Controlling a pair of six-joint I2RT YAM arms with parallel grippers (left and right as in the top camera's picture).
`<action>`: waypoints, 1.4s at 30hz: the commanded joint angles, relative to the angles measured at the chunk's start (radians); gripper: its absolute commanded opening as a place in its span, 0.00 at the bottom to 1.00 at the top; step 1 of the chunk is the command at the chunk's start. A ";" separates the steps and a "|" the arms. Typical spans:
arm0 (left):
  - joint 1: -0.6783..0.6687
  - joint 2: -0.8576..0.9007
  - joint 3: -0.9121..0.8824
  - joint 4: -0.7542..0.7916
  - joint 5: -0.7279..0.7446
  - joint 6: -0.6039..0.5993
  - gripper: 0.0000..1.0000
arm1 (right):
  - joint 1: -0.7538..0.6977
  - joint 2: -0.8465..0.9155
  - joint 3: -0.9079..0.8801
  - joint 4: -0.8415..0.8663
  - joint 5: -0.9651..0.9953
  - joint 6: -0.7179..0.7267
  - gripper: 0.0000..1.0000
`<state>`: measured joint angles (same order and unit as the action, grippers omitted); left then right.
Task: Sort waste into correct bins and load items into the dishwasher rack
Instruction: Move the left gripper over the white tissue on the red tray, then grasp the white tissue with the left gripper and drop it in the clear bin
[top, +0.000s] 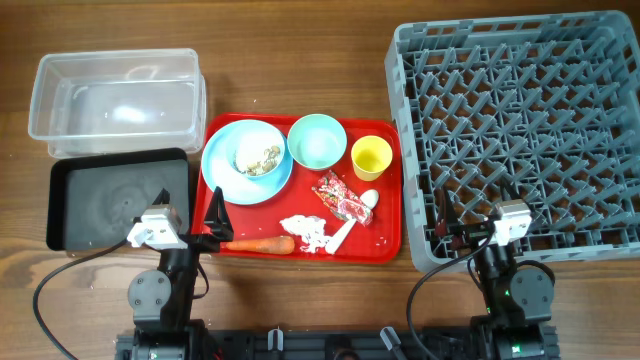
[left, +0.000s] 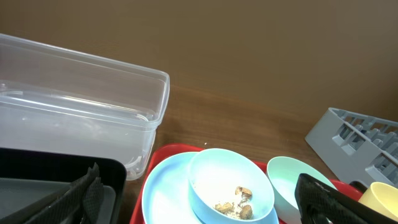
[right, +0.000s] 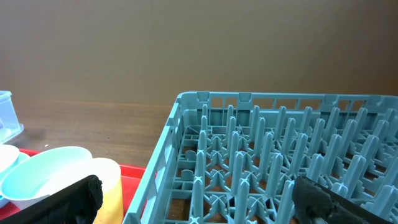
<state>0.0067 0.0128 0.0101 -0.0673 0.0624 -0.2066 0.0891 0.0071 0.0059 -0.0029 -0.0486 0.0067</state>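
Cup (left: 382, 196) mostly beyond frame corner

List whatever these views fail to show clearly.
- Overhead: white spoon and crumpled tissue overlap, white on white, edges too small to separate.
- Left wrist: food scraps too small to identify.
- Right wrist: yellow cup cut by the bottom edge; dishwasher rack cut by the right edge.

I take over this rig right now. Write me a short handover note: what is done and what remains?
Left gripper and right gripper: open, empty.
On the red tray: blue plate bearing a small bowl of food scraps, mint bowl, yellow cup, spoon, wrapper, tissue, carrot.
Clear tub, black tray, rack: nothing in them.
Done: nothing. Left: sort all waste, load all dishes.
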 joint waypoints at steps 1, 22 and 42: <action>-0.003 -0.006 -0.004 -0.003 0.016 0.008 1.00 | 0.000 0.000 0.004 -0.004 -0.013 0.023 1.00; -0.003 0.884 0.819 -0.717 0.243 -0.041 1.00 | 0.000 0.676 0.787 -0.806 -0.080 0.150 1.00; -0.496 1.335 0.819 -0.568 0.069 -0.032 0.94 | 0.000 0.795 0.866 -0.866 -0.106 0.151 1.00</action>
<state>-0.3870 1.2613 0.8185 -0.6701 0.2260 -0.3244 0.0891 0.7994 0.8501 -0.8688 -0.1535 0.1425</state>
